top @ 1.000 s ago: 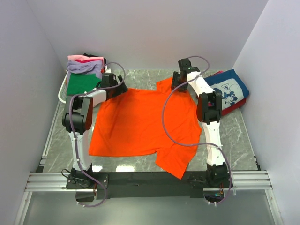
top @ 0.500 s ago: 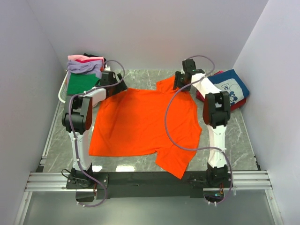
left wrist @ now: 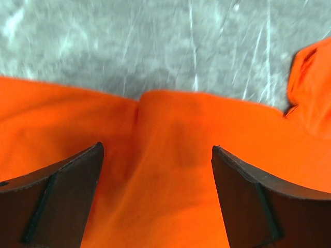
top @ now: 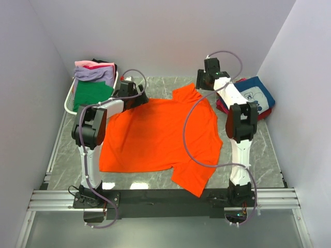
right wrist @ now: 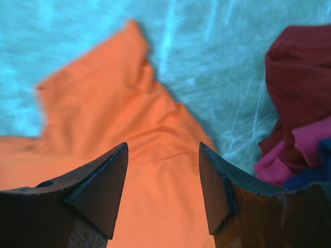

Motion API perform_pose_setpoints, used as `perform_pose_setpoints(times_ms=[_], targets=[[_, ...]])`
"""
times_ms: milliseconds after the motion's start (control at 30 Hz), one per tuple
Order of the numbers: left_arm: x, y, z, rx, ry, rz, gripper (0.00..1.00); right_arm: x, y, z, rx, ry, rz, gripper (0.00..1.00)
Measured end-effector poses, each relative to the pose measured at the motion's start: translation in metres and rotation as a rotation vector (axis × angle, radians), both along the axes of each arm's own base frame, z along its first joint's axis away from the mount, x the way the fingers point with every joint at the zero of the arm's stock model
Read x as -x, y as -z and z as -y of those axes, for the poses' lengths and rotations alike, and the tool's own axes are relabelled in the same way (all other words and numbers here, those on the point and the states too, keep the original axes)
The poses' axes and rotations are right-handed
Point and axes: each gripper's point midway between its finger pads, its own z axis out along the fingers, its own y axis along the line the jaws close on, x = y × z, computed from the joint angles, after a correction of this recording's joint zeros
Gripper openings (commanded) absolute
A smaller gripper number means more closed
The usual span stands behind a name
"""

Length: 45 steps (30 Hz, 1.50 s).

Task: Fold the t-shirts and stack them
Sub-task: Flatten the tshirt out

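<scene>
A bright orange t-shirt (top: 155, 134) lies spread flat in the middle of the table, one sleeve pointing to the far edge and one to the near edge. My left gripper (top: 135, 94) hovers over the shirt's far left hem, open. In the left wrist view the orange cloth (left wrist: 170, 181) lies under the left gripper (left wrist: 158, 150), with nothing held. My right gripper (top: 203, 81) hangs open above the far sleeve; the right wrist view shows that sleeve (right wrist: 103, 98) beneath the right gripper (right wrist: 163, 147). A navy blue tee with white cartoon print (top: 253, 95) tops a folded stack at the right.
A white slatted basket (top: 69, 101) at the far left holds green (top: 90, 93), lavender (top: 95, 75) and pink (top: 88, 64) tees. Red (right wrist: 300, 67) and pink (right wrist: 295, 150) cloth of the right stack lies close to my right fingers. White walls enclose the grey marble table (top: 269, 150).
My right gripper has moved farther back and to the right, off the shirt's body and over the far sleeve, its jaws widening a little. The left gripper has shifted slightly right along the far hem.
</scene>
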Motion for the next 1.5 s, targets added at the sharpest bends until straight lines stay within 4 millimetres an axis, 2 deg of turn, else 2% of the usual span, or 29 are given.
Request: perform_pose_setpoints(times_ms=[100, 233, 467, 733, 833, 933, 1200, 1500], targets=[[0.007, 0.008, 0.001, -0.007, 0.005, -0.017, 0.91, -0.001, 0.037, 0.009, 0.041, 0.013, -0.066, 0.64], [0.01, 0.007, 0.0, -0.007, 0.007, -0.017, 0.91, 0.006, 0.068, 0.02, 0.076, 0.024, -0.142, 0.64], [0.014, 0.007, -0.001, -0.007, 0.008, -0.016, 0.91, 0.006, 0.07, 0.03, 0.091, 0.029, -0.149, 0.63], [0.02, 0.003, -0.002, -0.014, 0.013, -0.019, 0.92, 0.013, 0.084, 0.03, 0.095, 0.0, -0.204, 0.59], [0.022, 0.002, -0.004, -0.025, 0.02, -0.022, 0.92, 0.016, 0.087, 0.028, 0.082, -0.017, -0.218, 0.52], [0.025, 0.005, -0.006, -0.038, 0.021, -0.037, 0.92, 0.018, 0.09, 0.026, 0.067, -0.035, -0.234, 0.34], [0.026, 0.006, -0.01, -0.053, 0.023, -0.043, 0.92, 0.015, 0.091, 0.023, 0.05, -0.06, -0.238, 0.02], [0.025, 0.005, -0.018, -0.058, 0.016, -0.061, 0.92, 0.003, 0.095, 0.03, 0.046, -0.039, -0.242, 0.0]])
